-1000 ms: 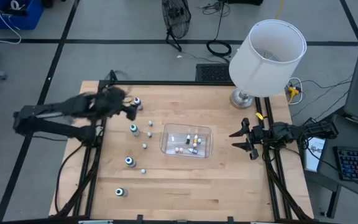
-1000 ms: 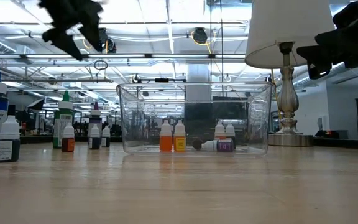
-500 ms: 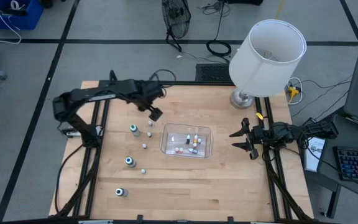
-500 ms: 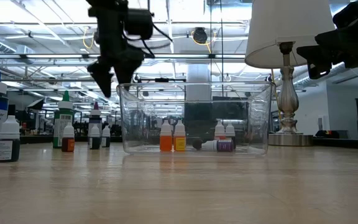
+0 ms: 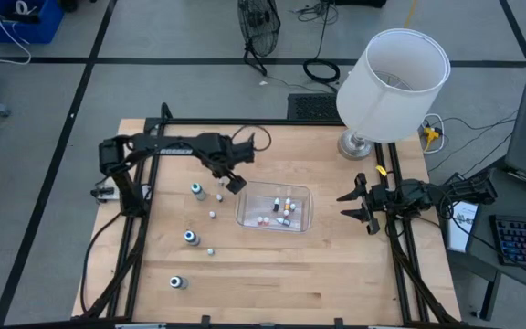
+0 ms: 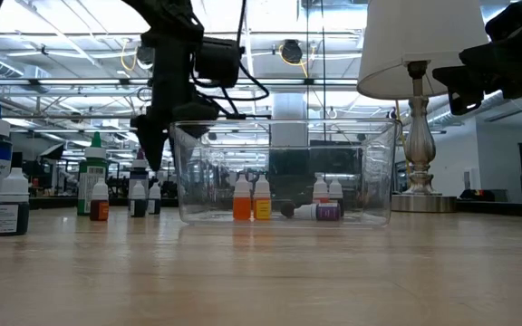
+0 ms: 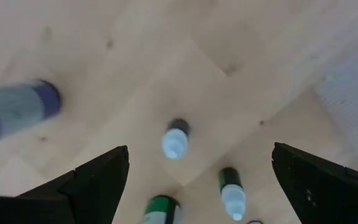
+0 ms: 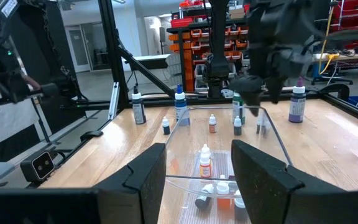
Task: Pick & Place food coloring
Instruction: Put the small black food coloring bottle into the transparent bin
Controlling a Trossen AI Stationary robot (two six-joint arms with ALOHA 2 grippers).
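Food coloring (image 5: 277,210) bottles sit inside clear tub (image 5: 303,194); both grippers' jaws spread.

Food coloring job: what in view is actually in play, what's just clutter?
In play:
- loose food coloring bottles on the table
- bottles in the clear tub
- left gripper, open, by the tub's corner

Clutter:
- lamp
- right gripper, parked at the edge

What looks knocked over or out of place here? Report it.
Several small bottles lie on their sides inside the clear tub, while others stand upright. The loose bottles left of the tub also stand upright. Nothing looks spilled or damaged.
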